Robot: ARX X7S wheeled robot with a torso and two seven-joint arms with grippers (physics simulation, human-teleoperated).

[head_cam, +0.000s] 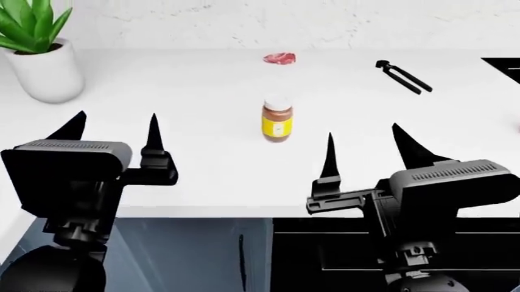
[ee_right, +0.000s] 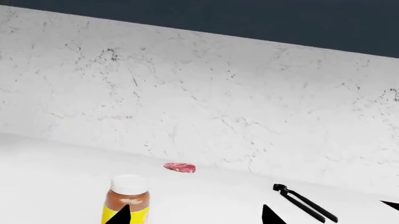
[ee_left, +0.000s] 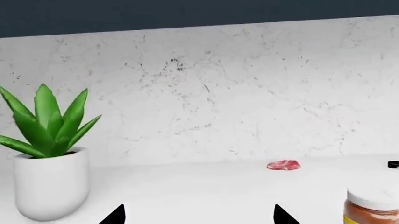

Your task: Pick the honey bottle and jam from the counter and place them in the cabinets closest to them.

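Note:
The honey bottle, with a white cap, amber body and yellow label, stands upright mid-counter. It also shows in the left wrist view, where the honey bottle is off to one side, and in the right wrist view, where the honey bottle stands just beyond one fingertip. My left gripper hovers open over the counter's front left, empty. My right gripper is open and empty, in front and to the right of the bottle. The jam is out of view.
A potted plant stands at the back left. A slab of raw meat lies near the marble backsplash. Black tongs lie at the back right. A dark panel sits at the right edge. Base cabinets run under the counter.

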